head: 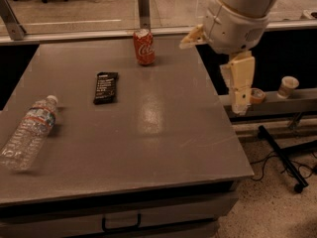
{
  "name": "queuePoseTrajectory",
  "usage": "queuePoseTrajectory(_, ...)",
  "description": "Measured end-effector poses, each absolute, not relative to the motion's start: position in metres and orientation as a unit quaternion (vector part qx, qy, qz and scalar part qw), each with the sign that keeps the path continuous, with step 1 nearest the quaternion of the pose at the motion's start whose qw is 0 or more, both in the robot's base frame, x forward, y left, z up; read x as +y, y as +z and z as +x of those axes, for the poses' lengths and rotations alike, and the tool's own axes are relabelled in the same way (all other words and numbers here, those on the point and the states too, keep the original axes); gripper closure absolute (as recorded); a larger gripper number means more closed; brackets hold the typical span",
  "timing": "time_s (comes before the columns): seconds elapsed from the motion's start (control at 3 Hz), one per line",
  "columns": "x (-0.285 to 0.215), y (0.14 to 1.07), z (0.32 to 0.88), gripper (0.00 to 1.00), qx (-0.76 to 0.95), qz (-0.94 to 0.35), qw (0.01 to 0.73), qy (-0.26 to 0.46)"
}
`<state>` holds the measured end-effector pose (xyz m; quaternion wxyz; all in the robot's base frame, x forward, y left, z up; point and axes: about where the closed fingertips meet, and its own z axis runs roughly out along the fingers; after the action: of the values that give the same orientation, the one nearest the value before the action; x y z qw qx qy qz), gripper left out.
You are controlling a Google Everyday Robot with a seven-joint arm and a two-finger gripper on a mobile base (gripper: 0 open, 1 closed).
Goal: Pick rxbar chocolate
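Observation:
The rxbar chocolate is a flat black bar with white text. It lies flat on the grey table, left of the middle and towards the back. My gripper hangs from the white arm over the table's right edge, well to the right of the bar and above the table's level. It holds nothing that I can see.
A red soda can stands upright at the back of the table, behind and right of the bar. A clear plastic water bottle lies on its side at the left edge. A paper cup sits on a ledge to the right. Cables and a stand foot lie on the floor at right.

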<state>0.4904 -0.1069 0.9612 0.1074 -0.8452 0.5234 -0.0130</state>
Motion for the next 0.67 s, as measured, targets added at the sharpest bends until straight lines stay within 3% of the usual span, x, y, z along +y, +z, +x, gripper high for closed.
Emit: queuePoseTrajectory(0.67,-0.0655,0.9494,0.4939,0.00,0.384,-0.912,0.136,-0.040)
